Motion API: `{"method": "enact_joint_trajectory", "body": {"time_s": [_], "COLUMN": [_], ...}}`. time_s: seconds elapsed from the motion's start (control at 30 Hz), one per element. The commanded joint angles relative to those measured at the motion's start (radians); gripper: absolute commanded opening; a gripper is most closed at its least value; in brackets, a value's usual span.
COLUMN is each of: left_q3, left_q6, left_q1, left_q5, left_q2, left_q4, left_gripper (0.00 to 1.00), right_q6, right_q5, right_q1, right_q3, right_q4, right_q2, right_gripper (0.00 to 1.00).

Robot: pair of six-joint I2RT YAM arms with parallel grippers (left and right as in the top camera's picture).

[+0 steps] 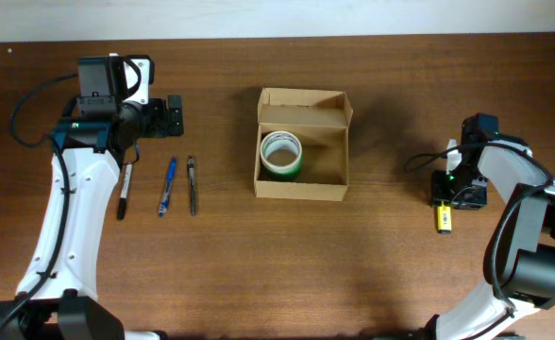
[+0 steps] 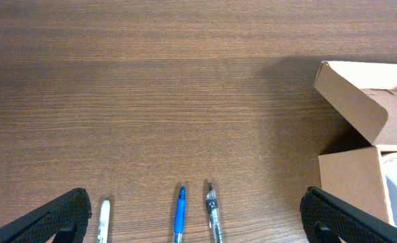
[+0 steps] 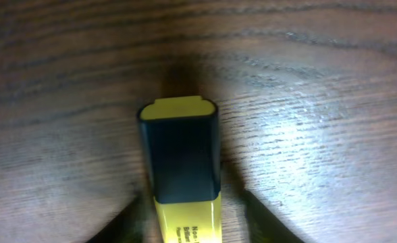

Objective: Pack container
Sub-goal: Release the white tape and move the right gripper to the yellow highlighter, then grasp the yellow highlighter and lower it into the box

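Sitting in the middle of the worktop point(image 1: 211, 274), the container point(image 1: 301, 190) is lying open, with its flap lid standing up at the back. A green tape roll point(image 1: 281, 154) is resting inside it, on the side nearer the left arm. The left gripper point(image 1: 174, 115) is hanging wide open near the tips of a black marker point(image 1: 125, 189), a blue pen point(image 1: 168, 186) and a dark pen point(image 1: 192, 184). The right gripper point(image 1: 447, 194) is hovering low around a yellow highlighter point(image 3: 185, 162), well apart from the container. It is not yet squeezing the highlighter.
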Motion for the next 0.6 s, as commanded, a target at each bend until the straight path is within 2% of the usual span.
{"method": "enact_joint_trajectory", "body": {"time_s": [0.0,0.1,0.27,0.4,0.57], "left_q3": [0.019,0.019,0.019,0.019,0.019], "left_q6": [0.012,0.012,0.012,0.012,0.012], "left_q1": [0.004,0.004,0.004,0.004,0.004], "left_q5": [0.011,0.011,0.011,0.011,0.011], "left_q2": [0.0,0.0,0.0,-0.001,0.0], "left_q4": [-0.001,-0.001,-0.001,-0.001,-0.001], "left_gripper": [0.99,0.99,0.99,0.99,0.99], "right_q6": [0.01,0.01,0.032,0.024,0.027], "right_q5": [0.02,0.02,-0.043,-0.157,-0.325], "right_q1": [-0.003,-0.003,0.001,0.007,0.074], "right_q3": [-0.01,-0.01,0.034,0.247,0.651], "right_q4": [0.007,0.008,-0.016,-0.166,-0.409], "right_q2": [0.041,0.041,0.032,-0.013,-0.053], "right_gripper": [0.18,0.04,0.06,0.07,0.04]}}
